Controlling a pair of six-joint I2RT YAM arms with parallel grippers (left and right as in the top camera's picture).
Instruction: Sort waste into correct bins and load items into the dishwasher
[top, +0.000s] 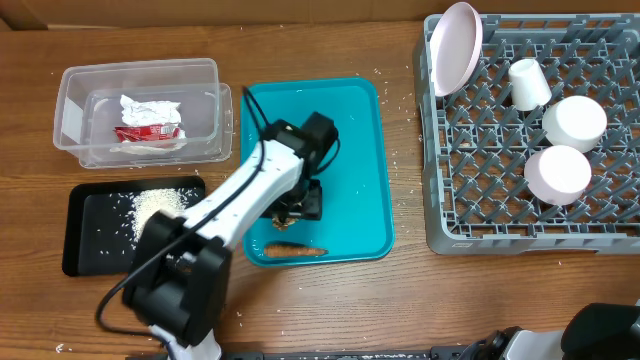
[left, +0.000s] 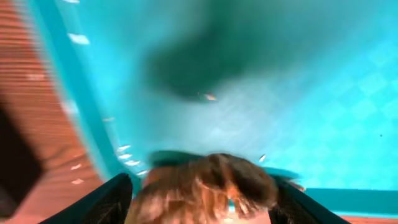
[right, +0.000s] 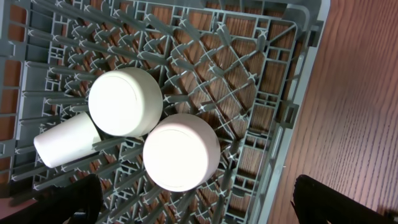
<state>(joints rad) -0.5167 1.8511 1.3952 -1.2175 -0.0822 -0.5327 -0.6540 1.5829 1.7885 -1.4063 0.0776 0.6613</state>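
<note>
Left wrist view: lump (left: 208, 183) pinched in half-closed left gripper (left: 202, 200), over tray (left: 280, 93) near its front edge. Could crumble or slip free before reaching black bin (top: 95, 238), given a loose pinch.

Your left arm (top: 235, 197), white tubular links between black joint housings, round black base at seven o'clock, thin black cable (top: 252, 115) looping near the wrist, your right arm (top: 600, 335) a black bulk at five o'clock, blunt dark fingers (right: 339, 200).
</note>
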